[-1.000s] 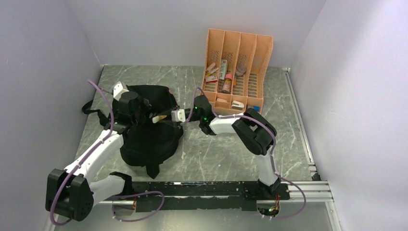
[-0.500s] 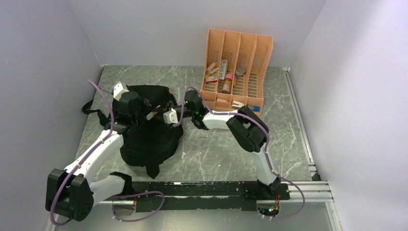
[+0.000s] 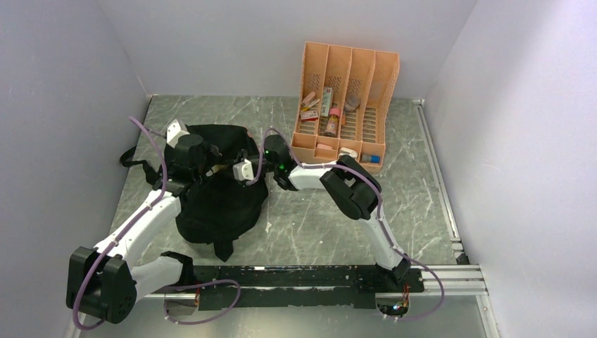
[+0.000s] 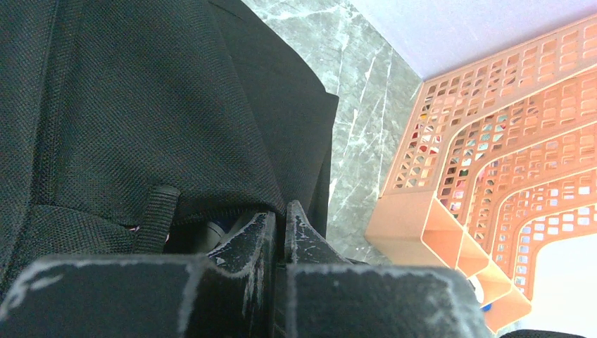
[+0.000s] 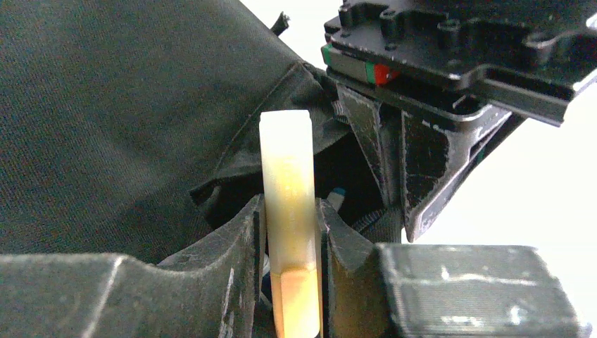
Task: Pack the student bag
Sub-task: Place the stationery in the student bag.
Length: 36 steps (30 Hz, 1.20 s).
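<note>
On the grey marbled bench [image 3: 317, 225], left side, the right hand [image 3: 243, 170], gripping a cream flat stick [image 5: 285, 155], has reached the large soft black fabric backpack [image 3: 218, 201], pinched open by the left hand [image 4: 279, 218]: insertion likely next.

Robot lab cell, plain pale walls [image 3: 211, 42], marble-look tabletop [image 3: 317, 225], alu rail [image 3: 457, 276]

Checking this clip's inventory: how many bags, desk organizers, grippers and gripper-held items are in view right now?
Black student bag: 1
Orange desk organizer: 1
Grippers: 2 (left gripper, right gripper)
Pale stick in the right gripper: 1
Total: 5
The small items in the organizer's slots are too small to count reliably.
</note>
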Tool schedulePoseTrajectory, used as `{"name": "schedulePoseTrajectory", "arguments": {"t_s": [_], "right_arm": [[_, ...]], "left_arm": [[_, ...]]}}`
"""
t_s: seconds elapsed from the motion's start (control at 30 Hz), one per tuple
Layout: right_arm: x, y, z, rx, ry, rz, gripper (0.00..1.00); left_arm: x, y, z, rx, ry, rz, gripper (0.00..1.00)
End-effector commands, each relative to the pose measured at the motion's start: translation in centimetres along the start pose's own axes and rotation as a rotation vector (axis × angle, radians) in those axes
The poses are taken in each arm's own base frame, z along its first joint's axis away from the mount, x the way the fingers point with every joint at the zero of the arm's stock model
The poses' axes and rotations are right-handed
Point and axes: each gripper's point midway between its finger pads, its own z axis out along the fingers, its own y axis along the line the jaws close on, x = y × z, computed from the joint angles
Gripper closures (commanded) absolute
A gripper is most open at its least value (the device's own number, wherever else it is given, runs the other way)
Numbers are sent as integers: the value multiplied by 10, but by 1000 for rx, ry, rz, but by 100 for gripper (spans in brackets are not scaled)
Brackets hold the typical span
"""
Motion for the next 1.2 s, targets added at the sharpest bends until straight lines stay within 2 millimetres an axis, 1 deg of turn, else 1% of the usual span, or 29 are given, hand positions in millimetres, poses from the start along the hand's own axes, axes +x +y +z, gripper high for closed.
{"name": "schedulePoseTrajectory", "arguments": {"t_s": [0.0, 0.1, 0.2, 0.27, 0.37, 0.43, 0.57, 0.63, 0.77, 0.97, 1.17], "right_arm": [[-13, -1, 14, -1, -46, -26, 100], [-15, -1, 16, -5, -51, -29, 100], [-22, -3, 19, -6, -66, -36, 100], [-22, -3, 20, -10, -65, -41, 100], [-13, 0, 20, -18, -37, -48, 100], [-12, -1, 20, -23, -36, -50, 100], [-22, -6, 26, -23, -70, -53, 100], [-23, -8, 28, -24, -75, -56, 100], [-16, -4, 29, -36, -62, -52, 100], [-26, 0, 35, -38, -112, -28, 100], [-28, 7, 37, -54, -128, -16, 100]], "left_arm": [[-13, -39, -11, 137, -30, -24, 95], [-13, -39, -12, 139, -30, -24, 95], [-12, -39, -11, 138, -29, -25, 95], [-12, -39, -11, 139, -29, -24, 95], [-13, -39, -11, 139, -30, -24, 95], [-13, -39, -12, 139, -31, -24, 95], [-12, -40, -11, 141, -28, -25, 95], [-12, -39, -11, 139, -29, -25, 95], [-12, -39, -12, 139, -29, -26, 95], [-12, -39, -12, 140, -29, -26, 95], [-11, -39, -11, 140, -28, -25, 95]]}}
